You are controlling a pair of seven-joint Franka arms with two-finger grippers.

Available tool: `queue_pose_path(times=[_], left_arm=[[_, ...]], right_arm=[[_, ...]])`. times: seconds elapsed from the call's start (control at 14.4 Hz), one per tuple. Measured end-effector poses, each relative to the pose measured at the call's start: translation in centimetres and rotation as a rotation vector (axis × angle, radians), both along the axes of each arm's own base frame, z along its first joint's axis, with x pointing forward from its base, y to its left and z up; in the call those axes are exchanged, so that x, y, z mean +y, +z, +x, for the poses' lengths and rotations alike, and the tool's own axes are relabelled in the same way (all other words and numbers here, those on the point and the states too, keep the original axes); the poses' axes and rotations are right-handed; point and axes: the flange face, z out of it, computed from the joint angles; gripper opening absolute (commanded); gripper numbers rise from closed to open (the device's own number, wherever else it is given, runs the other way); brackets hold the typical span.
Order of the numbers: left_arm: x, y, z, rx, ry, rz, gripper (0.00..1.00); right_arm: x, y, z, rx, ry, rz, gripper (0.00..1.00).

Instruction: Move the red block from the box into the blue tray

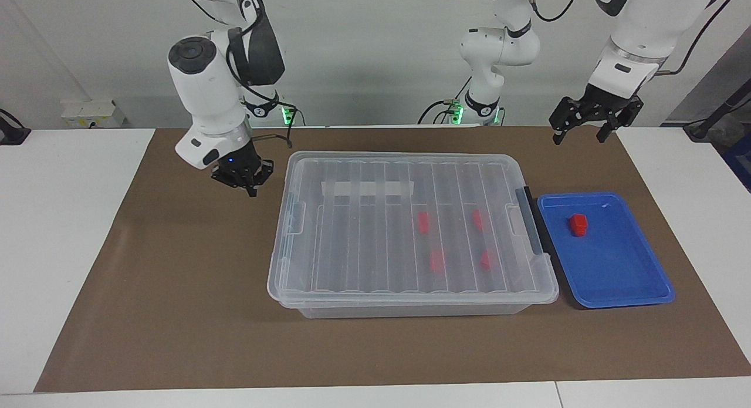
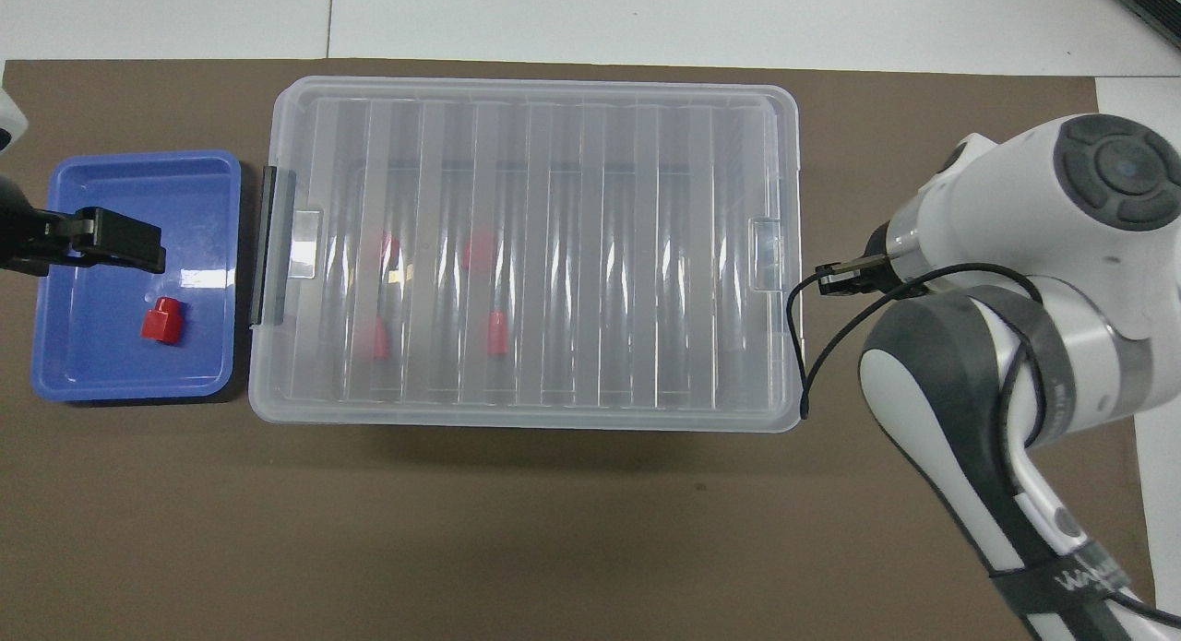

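Observation:
The clear box [image 1: 410,290] stands mid-table with its ribbed lid on and a black latch [image 1: 531,220] at the end toward the left arm. Several red blocks [image 1: 423,222] show through the lid [image 2: 478,251]. One more red block [image 1: 578,224] lies in the blue tray [image 1: 622,279], beside the latch end; the overhead view shows this block [image 2: 163,320] in the tray [image 2: 83,364] too. My left gripper [image 1: 581,135] is open and empty, raised over the tray [image 2: 111,240]. My right gripper [image 1: 249,185] is shut and empty, raised well above the mat beside the box's other end [image 2: 835,279].
A brown mat [image 1: 176,314] covers the table under the box and tray. White table surface [image 1: 58,249] lies past the mat at both ends. A black cable [image 2: 803,364] hangs from the right arm close to the box's end.

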Motion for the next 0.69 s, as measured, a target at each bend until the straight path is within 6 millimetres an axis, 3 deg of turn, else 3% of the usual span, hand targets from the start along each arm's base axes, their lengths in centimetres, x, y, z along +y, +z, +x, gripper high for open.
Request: queue_pose_path(times=[0.14, 0.35, 0.69], left_arm=[[0.0, 0.2, -0.1, -0.002, 0.0, -0.001, 1.0], [0.0, 0.2, -0.2, -0.002, -0.001, -0.001, 1.0], [0.0, -0.1, -0.1, 0.0, 0.0, -0.001, 1.0]], right_arm=[[-1.9, 1.0, -0.3, -0.012, -0.071, 0.001, 1.0], [-2.9, 2.2, -0.3, -0.019, -0.112, 0.001, 1.0], [-4.4, 7.0, -0.5, -0.014, -0.142, 0.0, 1.0]])
